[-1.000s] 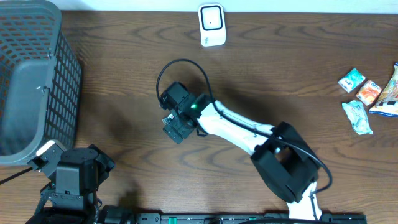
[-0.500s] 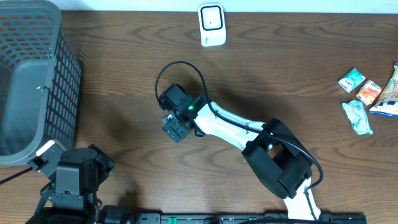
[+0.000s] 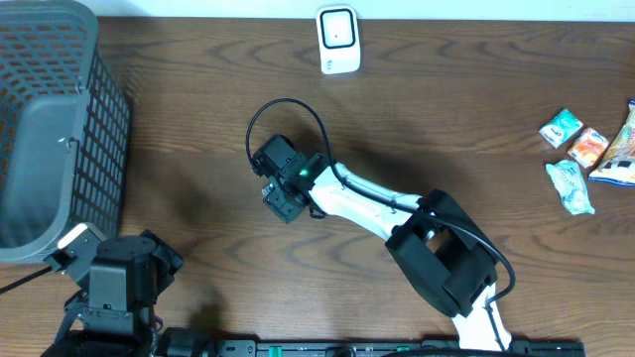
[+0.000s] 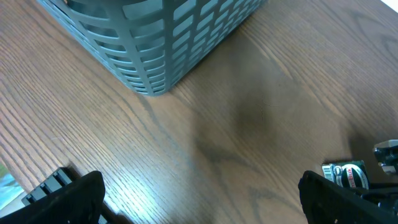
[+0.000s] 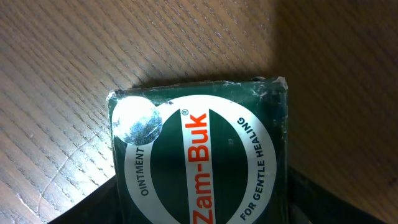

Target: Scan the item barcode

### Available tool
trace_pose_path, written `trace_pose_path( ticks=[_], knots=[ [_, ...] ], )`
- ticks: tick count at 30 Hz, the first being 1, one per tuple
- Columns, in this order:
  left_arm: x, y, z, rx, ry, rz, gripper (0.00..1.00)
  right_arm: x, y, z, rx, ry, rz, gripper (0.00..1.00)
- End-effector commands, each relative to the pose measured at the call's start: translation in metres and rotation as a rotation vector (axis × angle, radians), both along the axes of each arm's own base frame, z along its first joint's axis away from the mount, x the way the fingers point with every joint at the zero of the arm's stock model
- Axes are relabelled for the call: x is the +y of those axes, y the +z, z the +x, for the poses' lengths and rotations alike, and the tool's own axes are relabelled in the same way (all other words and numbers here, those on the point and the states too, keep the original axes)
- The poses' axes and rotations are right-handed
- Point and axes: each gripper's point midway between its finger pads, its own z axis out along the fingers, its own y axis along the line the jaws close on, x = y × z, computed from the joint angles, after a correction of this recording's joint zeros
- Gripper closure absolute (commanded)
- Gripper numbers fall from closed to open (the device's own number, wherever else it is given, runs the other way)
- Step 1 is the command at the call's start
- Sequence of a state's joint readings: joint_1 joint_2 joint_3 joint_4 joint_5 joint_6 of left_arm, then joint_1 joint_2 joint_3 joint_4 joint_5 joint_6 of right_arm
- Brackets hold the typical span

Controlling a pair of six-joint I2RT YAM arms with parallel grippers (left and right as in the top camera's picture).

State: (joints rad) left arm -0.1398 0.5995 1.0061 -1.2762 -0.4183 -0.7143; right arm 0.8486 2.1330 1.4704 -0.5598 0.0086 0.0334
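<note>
The item is a dark green "Zam-Buk" ointment box (image 5: pixel 199 155) lying flat on the wooden table. In the right wrist view my right gripper (image 5: pixel 202 208) straddles it, a dark finger (image 5: pixel 93 205) pressed against each long side, so it is shut on the box. From overhead that gripper (image 3: pixel 284 202) covers the box near the table's middle. The white scanner (image 3: pixel 338 40) stands at the far edge, well apart from it. My left gripper (image 4: pixel 199 208) hangs open over bare wood at the front left (image 3: pixel 114 283), holding nothing.
A grey mesh basket (image 3: pixel 50 129) fills the left end, and its corner (image 4: pixel 155 56) shows in the left wrist view. Several snack packets (image 3: pixel 580 159) lie at the far right. A black cable loops above the right wrist (image 3: pixel 288 109).
The right arm slid a little left, then its jaws narrowed onto the box's sides. The left arm has not moved.
</note>
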Motion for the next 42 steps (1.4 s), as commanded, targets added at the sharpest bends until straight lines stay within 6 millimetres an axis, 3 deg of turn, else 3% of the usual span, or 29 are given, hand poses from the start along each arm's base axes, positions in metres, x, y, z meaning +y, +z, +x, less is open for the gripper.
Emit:
trace_pose_path(
  ticks=[1, 5, 11, 17, 21, 22, 24, 26, 36, 42],
  knots=[
    [0.003, 0.001, -0.001, -0.006, 0.022, 0.006, 0.02, -0.002, -0.005, -0.001, 0.018, -0.048, -0.005, 0.34],
    [0.003, 0.001, -0.001, -0.005, 0.022, 0.006, 0.02, -0.002, 0.013, 0.0, 0.058, -0.096, 0.061, 0.36],
    [0.003, 0.001, -0.001, -0.006, 0.022, 0.006, 0.02, 0.0, 0.06, -0.001, 0.183, -0.081, 0.265, 0.39],
    [0.003, 0.001, -0.001, -0.006, 0.022, 0.006, 0.02, -0.018, 0.098, 0.004, 0.319, -0.1, 0.439, 0.42],
    [0.003, 0.001, -0.001, -0.005, 0.022, 0.006, 0.02, -0.036, 0.093, 0.013, 0.319, -0.137, 0.41, 0.37],
    [0.003, 0.001, -0.001, -0.006, 0.022, 0.006, 0.02, -0.04, 0.09, 0.015, 0.299, -0.135, 0.39, 0.32],
    [0.003, 0.001, -0.001, -0.005, 0.022, 0.006, 0.02, -0.046, 0.084, 0.021, 0.233, -0.127, 0.323, 0.1],
    [0.003, 0.001, -0.001, -0.006, 0.022, 0.006, 0.02, -0.048, 0.079, 0.023, 0.174, -0.107, 0.262, 0.03],
    [0.003, 0.001, -0.001, -0.006, 0.022, 0.006, 0.02, -0.035, 0.072, 0.028, -0.104, -0.04, 0.025, 0.01],
    [0.003, 0.001, -0.001, -0.005, 0.022, 0.006, 0.02, -0.019, 0.045, 0.018, -0.101, 0.064, -0.022, 0.01]
  ],
)
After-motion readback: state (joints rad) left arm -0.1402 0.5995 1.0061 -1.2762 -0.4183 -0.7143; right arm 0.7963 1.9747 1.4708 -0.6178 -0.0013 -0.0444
